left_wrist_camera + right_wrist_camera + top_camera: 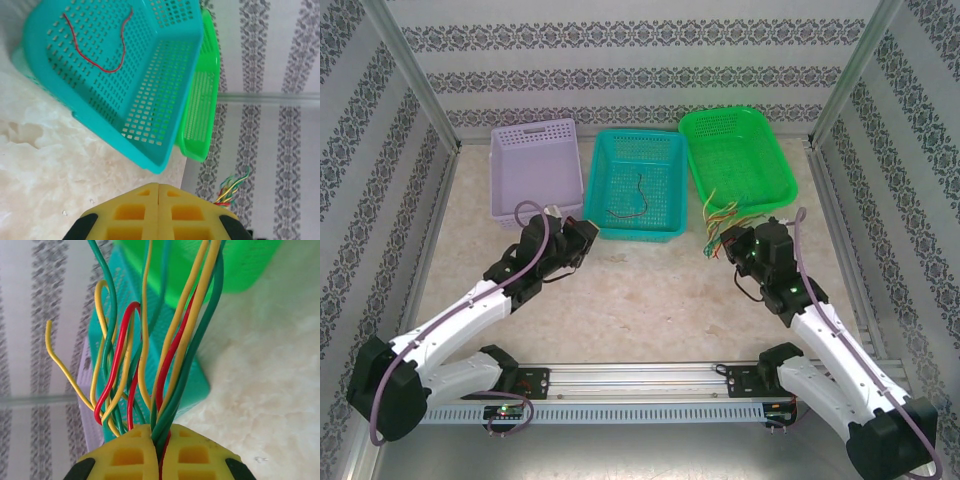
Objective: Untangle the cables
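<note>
top view: pale marbled surface [650, 300], patterned walls [620, 60]; one red cable [632, 203] lies in the teal basket [638, 135]. left wrist: left tool [158, 187] pressed together, empty. right wrist: right tool [159, 432] clamps the tangled cables [170, 350].

A cable bundle [172, 352] gripped, a red cable [112, 71] loose
Green, yellow and red strands fan from the clamped right end effector [159, 432], just right of the teal basket [638, 232]; the red cable lies curled inside it.
</note>
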{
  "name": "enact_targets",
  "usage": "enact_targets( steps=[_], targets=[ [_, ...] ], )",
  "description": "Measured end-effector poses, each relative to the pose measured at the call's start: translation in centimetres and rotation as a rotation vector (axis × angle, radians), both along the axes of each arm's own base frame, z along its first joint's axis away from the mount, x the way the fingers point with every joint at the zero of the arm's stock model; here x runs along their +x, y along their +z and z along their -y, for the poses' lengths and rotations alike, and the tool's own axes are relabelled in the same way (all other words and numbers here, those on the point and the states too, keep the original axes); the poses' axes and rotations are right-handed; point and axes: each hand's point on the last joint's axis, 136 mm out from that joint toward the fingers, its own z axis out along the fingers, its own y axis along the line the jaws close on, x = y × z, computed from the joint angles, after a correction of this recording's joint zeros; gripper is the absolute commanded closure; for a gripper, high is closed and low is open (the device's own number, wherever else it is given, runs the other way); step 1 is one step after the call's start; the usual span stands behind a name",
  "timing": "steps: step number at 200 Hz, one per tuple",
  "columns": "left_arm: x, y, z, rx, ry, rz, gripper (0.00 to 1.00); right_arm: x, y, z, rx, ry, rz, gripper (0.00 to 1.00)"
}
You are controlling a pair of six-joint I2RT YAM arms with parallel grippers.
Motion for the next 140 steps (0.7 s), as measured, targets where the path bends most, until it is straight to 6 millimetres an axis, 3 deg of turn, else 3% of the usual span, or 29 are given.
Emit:
enact_targets(
  steps=[19,43,61,80,105,119,140],
  targets=[
    [0.4,0.1,0.1,-0.023,0.017,-0.011,0.96,0.3,-0.1,-0.4,-0.042,0.019,-0.013,1.0],
    [1.7,1.8,2.3,-0.037,-0.054,-0.008,0.85,1.2,2.5,-2.4,-0.144,0.142,0.052,1.0],
    [3.3,4.6,5.0,-0.024,-0.163,0.022,0.87,1.6,4.6,-4.3,-0.225,0.257,0.12,1.0],
    [4.4,7.6,7.2,-0.021,-0.258,0.086,0.95,1.5,5.4,-6.1,-0.302,0.368,0.17,1.0],
    [4.1,7.9,7.7,-0.003,-0.308,0.096,0.99,1.0,4.8,-7.0,-0.382,0.46,0.176,1.0],
    [3.8,7.2,7.7,0.01,-0.317,0.069,0.91,0.7,4.2,-7.2,-0.419,0.5,0.171,1.0],
    [3.4,6.2,7.8,0.031,-0.341,0.036,0.67,0.5,4.0,-8.1,-0.48,0.571,0.169,1.0]
  ],
)
